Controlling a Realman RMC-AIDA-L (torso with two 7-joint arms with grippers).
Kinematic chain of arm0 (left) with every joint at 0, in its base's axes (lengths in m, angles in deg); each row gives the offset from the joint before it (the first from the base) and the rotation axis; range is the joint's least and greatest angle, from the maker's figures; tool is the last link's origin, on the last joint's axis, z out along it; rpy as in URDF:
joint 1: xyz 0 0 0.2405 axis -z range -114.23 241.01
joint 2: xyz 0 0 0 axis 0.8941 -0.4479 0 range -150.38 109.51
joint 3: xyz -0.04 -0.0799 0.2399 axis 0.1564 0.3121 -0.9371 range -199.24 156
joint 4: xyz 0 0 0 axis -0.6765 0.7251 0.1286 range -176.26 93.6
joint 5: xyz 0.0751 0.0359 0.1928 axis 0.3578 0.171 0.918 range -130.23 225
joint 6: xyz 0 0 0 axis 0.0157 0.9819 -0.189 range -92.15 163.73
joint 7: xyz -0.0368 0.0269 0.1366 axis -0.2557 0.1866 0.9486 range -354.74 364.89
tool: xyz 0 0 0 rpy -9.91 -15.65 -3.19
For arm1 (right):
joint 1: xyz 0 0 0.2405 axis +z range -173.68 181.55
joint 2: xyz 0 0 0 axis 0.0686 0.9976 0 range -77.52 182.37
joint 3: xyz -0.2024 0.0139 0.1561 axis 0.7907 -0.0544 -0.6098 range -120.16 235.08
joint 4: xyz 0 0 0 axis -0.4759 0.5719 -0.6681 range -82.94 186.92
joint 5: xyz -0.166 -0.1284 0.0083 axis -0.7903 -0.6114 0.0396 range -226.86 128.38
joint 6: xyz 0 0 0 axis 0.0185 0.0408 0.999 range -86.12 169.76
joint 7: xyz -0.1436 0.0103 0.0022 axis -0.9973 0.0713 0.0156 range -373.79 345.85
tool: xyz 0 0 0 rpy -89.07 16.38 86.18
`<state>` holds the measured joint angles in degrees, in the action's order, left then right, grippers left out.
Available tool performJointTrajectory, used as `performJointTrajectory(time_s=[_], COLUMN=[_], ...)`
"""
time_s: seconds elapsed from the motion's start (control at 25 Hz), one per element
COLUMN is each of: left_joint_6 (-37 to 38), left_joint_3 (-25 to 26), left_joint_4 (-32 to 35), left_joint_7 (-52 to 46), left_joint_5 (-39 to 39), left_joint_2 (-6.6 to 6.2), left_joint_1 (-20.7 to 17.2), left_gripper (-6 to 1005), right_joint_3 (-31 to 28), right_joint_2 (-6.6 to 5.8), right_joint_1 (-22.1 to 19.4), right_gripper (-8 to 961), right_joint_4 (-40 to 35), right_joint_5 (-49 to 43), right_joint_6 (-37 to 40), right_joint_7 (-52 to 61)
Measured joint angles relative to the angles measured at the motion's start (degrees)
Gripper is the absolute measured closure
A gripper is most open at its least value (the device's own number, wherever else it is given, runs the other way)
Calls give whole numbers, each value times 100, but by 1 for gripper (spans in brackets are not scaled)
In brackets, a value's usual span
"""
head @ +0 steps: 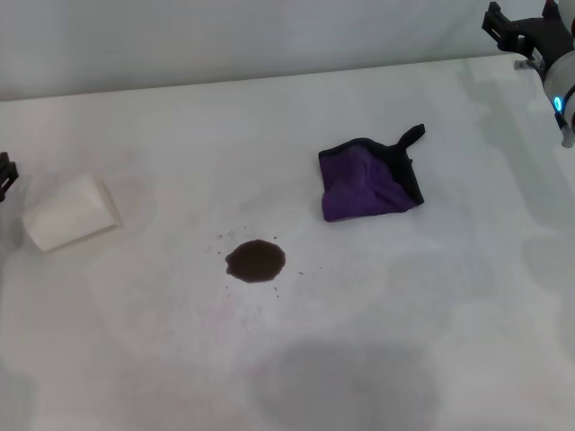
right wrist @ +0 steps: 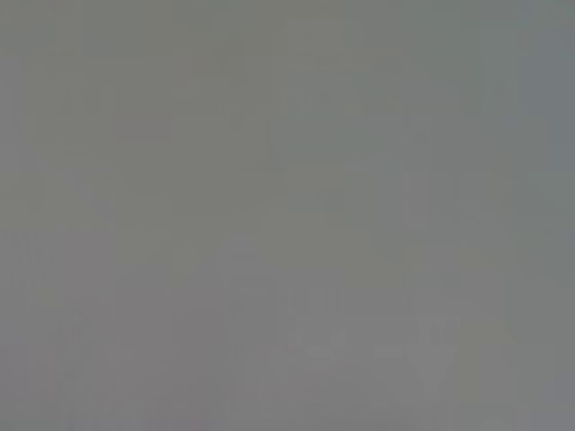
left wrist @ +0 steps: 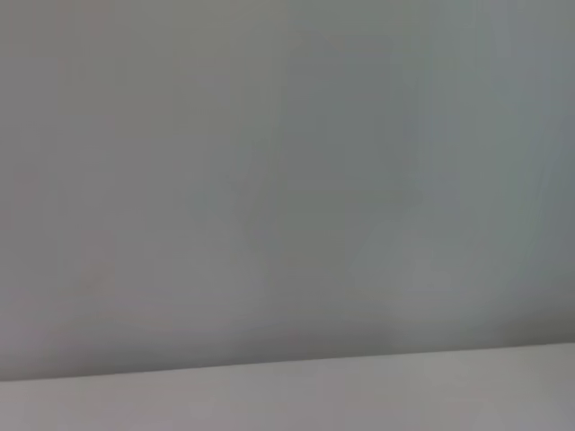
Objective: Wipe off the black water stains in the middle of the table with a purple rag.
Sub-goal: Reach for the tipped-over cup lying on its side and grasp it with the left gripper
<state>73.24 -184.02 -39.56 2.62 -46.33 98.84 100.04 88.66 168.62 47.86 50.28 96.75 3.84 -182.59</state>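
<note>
At the upper right corner of the head view we see the right gripper [head: 526,31] raised over the far right edge of the table [head: 431,296], touching nothing; its grasp is open. Only a dark sliver of the left gripper [head: 5,175] shows at the left edge, beside the white paper cup [head: 70,212] lying on its side, and we cannot tell how its grasp is set. The purple rag [head: 368,180] lies crumpled right of centre, unheld, its black loop tab pointing toward the upper right. The black water stains [head: 255,260] sit near mid-frame, apart from the rag, lower left of it.
</note>
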Motion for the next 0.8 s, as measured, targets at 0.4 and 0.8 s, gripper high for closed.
performJointTrajectory(time_s=[0.4, 0.8], left_joint_6=[1230, 3795], left_joint_3=[14, -14], left_joint_4=[337, 500], left_joint_7=[-187, -1286], left_joint_5=[-247, -277], left_joint_2=[-11, -37], left_joint_1=[-400, -1649], left_gripper=[121, 123], right_joint_3=[86, 221], right_joint_2=[-1, 0], right_joint_1=[-352, -936], right_gripper=[85, 86], right_joint_4=[128, 641], right_joint_5=[-55, -150], right_joint_6=[-1057, -2867], right_joint_7=[106, 549])
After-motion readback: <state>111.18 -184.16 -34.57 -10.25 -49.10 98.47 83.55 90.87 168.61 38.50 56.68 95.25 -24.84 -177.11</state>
